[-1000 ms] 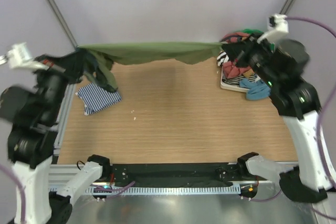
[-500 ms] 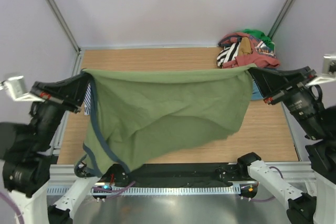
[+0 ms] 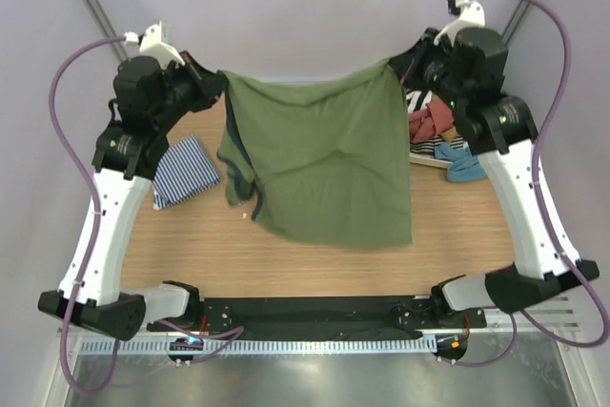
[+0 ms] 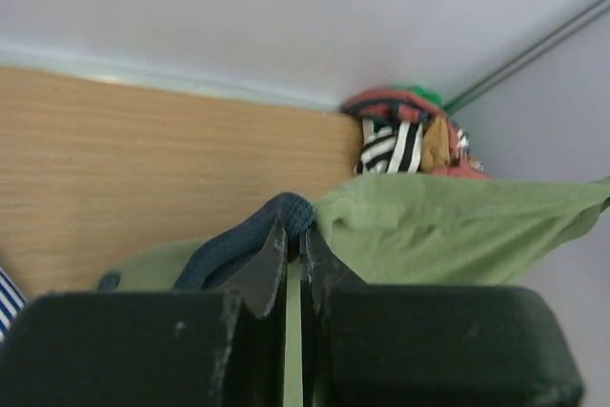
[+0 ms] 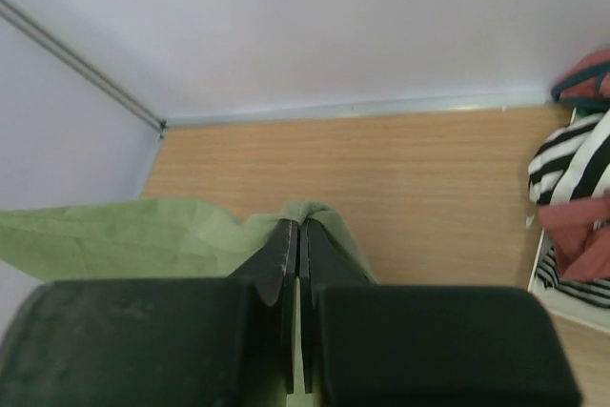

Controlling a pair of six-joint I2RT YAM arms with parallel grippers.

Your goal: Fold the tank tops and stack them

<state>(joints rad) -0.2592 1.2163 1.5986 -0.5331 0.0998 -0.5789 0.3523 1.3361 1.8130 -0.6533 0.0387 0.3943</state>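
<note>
Top external view first: we see the olive green tank top (image 3: 329,164) hanging as a wide sheet between the two raised arms. The left gripper (image 3: 217,85) is at its far left corner and the right gripper (image 3: 398,66) at its far right corner. The top edge sags a little between them, and the lower hem drops toward the middle of the table (image 3: 315,264). We cannot tell from here whether that hem touches the wood. The navy trim (image 3: 232,145) runs down the cloth's left side. The striped tank top (image 3: 184,171) lies folded on the left side of the table, beside the hanging cloth and apart from it. A pile of clothes (image 3: 434,126) sits at the far right. In the left wrist view, the left gripper (image 4: 294,235) has its jaws pressed together on a bunched bit of the navy trim (image 4: 238,245), with the olive green tank top (image 4: 448,226) stretching off to the right. The pile of clothes (image 4: 405,135) shows beyond it in the far corner. A sliver of stripes at the lower left edge is probably the striped tank top (image 4: 5,295), though it is too cropped to be sure. In the right wrist view, the right gripper (image 5: 298,231) is likewise clamped on a fold of the olive green tank top (image 5: 143,235), which runs off to the left above the table (image 5: 381,169). The pile of clothes (image 5: 572,188) is at the right edge.
</note>
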